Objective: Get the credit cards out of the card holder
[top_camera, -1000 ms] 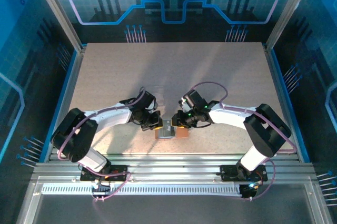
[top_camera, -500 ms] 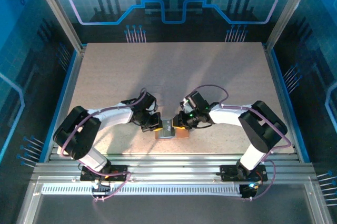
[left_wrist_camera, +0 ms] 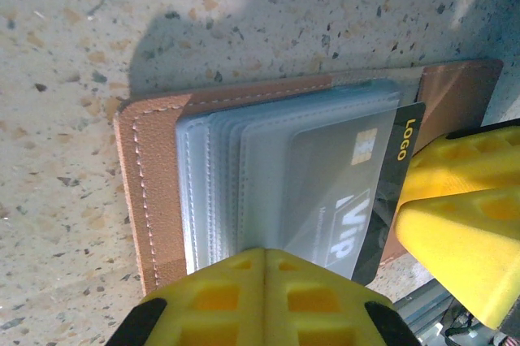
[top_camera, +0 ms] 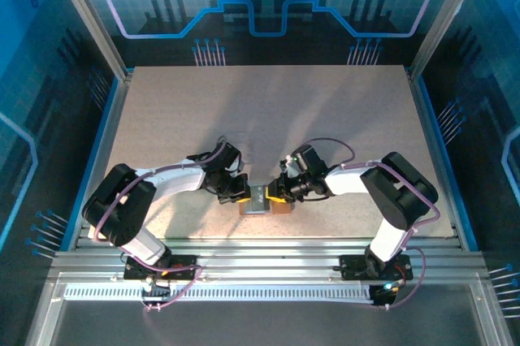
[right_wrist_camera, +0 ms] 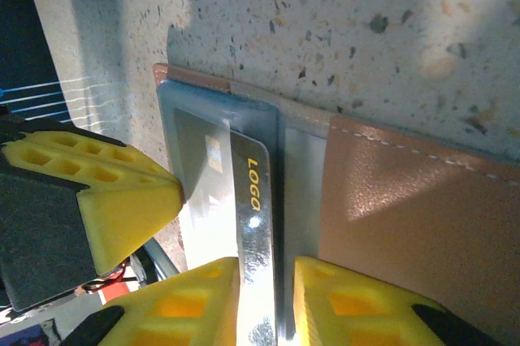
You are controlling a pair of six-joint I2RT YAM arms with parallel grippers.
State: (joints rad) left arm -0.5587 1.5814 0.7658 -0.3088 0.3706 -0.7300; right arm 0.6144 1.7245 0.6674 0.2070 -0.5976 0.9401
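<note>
The salmon-pink card holder [top_camera: 258, 202] lies open on the table near the front edge, between both grippers. In the left wrist view its leather face [left_wrist_camera: 150, 183] carries pale layered pockets, and a dark credit card [left_wrist_camera: 406, 139] marked LOGO and VIP sticks out of them to the right. My left gripper [left_wrist_camera: 264, 253] is shut, its tips pressed on the pockets' near edge. My right gripper [right_wrist_camera: 266, 269] is narrowly open, its fingers standing either side of the card's exposed dark strip [right_wrist_camera: 253, 192]. Other cards are hidden.
The speckled table [top_camera: 268, 110] stretches wide behind the holder. The metal rail [top_camera: 260, 248] runs just in front of it. The left gripper's yellow fingers [right_wrist_camera: 122, 200] sit close beside my right gripper, so the two nearly touch.
The right arm has folded in and its gripper has turned slightly at the holder's card edge. The left arm and the holder have stayed put.
</note>
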